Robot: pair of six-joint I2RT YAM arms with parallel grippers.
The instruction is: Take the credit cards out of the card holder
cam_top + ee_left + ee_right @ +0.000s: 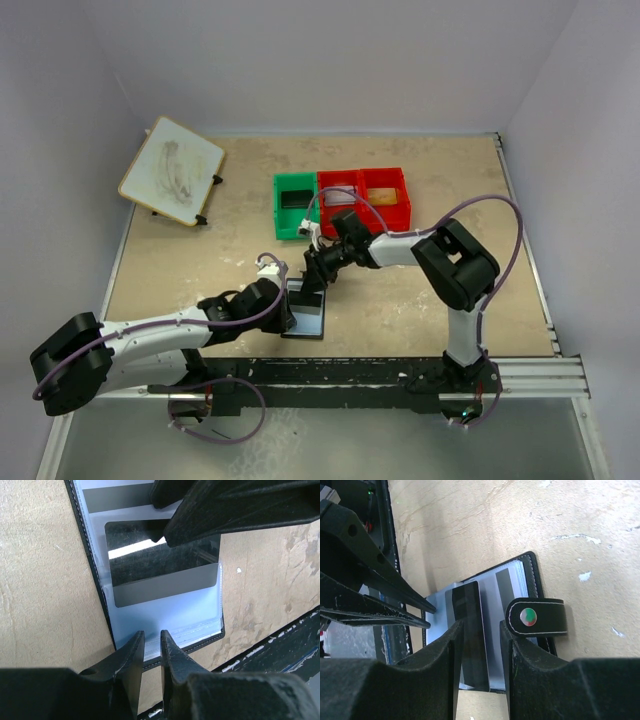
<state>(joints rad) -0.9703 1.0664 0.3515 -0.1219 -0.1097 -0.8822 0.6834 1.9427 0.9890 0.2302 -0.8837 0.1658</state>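
surface: mottled tan tabletop (pixel 420 300), scuffed | room: plain pale walls | card holder (pixel 308 322): open flat at near centre, pale inside up | left gripper (pixel 152 640): clenched on the card holder's near edge | right gripper (pixel 481 625): jaws parted, straddling a dark credit card (pixel 470 605) partly in its pocket | far: green bin (pixel 295 205), red bins (pixel 365 195)
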